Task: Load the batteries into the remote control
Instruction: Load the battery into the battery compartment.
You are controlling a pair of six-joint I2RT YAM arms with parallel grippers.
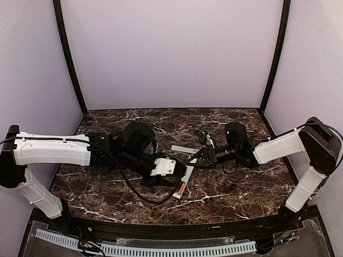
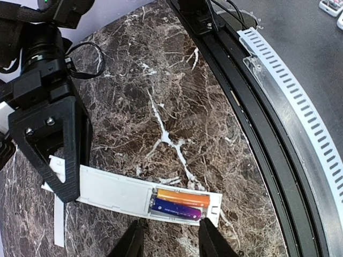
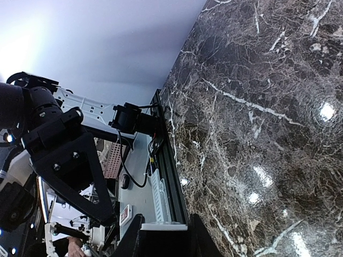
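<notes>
Presently the right gripper [image 3: 165, 224] clamps one end of the remote control [image 2: 115, 191]. The left gripper [image 2: 171, 229], lower centre, stands part-open and empty. Both batteries [image 2: 179, 204] lie inside the remote control; their lettering is unreadable.

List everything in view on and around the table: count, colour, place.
remote control: one, white, mid-table, one end in the right claw, battery recess uncovered
batteries: two, one orange, one blue-purple, side by side in the remote's recess
white strip: one, white, on the table beyond the remote
table: one, dark brown marble with white veins
slotted rail: one, pale grey, along the table's near edge
left claw: one, black, open, fingers just short of the remote's battery end
right claw: one, black, shut on the remote's other end
</notes>
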